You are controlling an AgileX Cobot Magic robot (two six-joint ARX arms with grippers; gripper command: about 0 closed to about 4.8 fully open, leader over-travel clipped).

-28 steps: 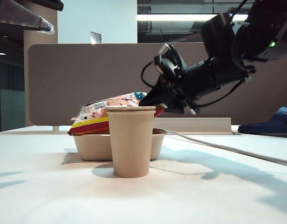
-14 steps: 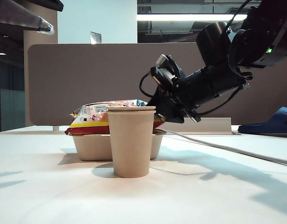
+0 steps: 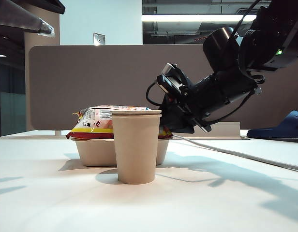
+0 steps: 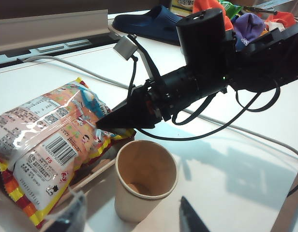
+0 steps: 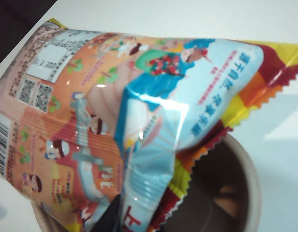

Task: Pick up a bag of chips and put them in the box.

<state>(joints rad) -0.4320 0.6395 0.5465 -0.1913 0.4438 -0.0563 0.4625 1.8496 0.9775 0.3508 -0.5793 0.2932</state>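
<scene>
Standing nearest on the white counter (image 3: 52,203): a tan paper cup (image 3: 136,146) with no lid. Just behind it, the low beige box (image 3: 93,152), touching the counter. Lying flat across the top of the box, the bag of chips (image 3: 98,122), with its red and yellow edge hanging a little over the box's rim at one end. Pinching the far end of the bag, over the box: the right end effector (image 4: 106,122), its dark tips pressed together on the crinkled foil. Reaching down on a slant from the far right side, the black right arm (image 3: 221,87). Hanging above the cup and bag, nearer the front edge of the counter: the left end effector (image 4: 132,220), its two dark tips partly open, holding nothing. Running across the counter beyond the box, a grey cable (image 3: 236,153). Farther back, by the far right edge, a blue slipper (image 3: 279,126). Behind it all, a grey-brown wall panel (image 3: 91,77).
</scene>
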